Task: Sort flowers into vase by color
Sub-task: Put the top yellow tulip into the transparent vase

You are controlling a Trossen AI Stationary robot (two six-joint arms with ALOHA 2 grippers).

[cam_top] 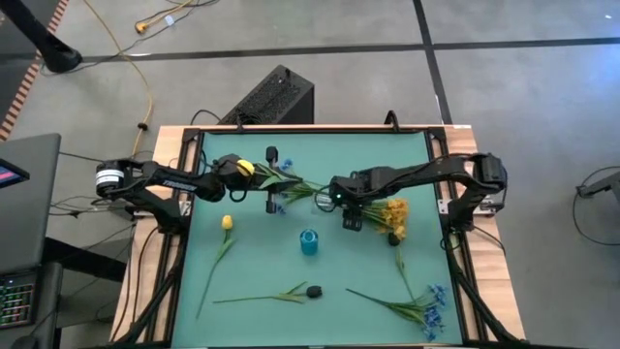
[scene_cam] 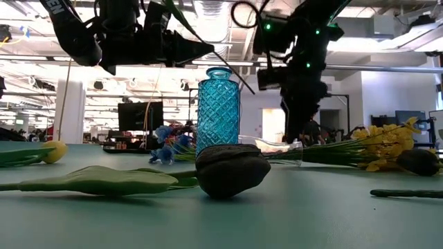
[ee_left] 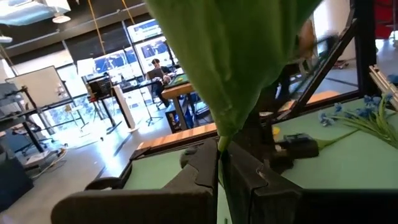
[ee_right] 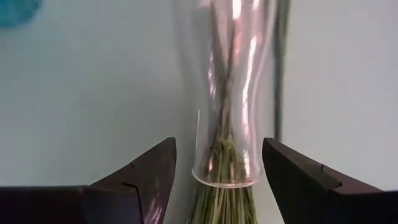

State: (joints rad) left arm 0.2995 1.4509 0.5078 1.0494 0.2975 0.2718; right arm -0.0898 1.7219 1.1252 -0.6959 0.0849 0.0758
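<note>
Clear glass vase (ee_right: 227,99) lies on its side on the tabletop (cam_top: 252,267), yellow spray stems (cam_top: 392,215) in its mouth, long axis running straight ahead between your right end effector (ee_right: 217,171) fingers, which stand open. Left end effector (ee_left: 219,163) is clamped on a green stalk, probably the yellow tulip (cam_top: 246,167).

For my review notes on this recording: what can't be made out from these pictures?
- Left gripper: exactly where on the stem it pinches. In the left wrist view a green leaf fills the upper middle of the frame; the bloom is hidden.
- Clear glass vase: lying on its side; the right wrist view cuts off its far end and blooms.
- Right gripper: whether the open fingers touch the glass.
</note>
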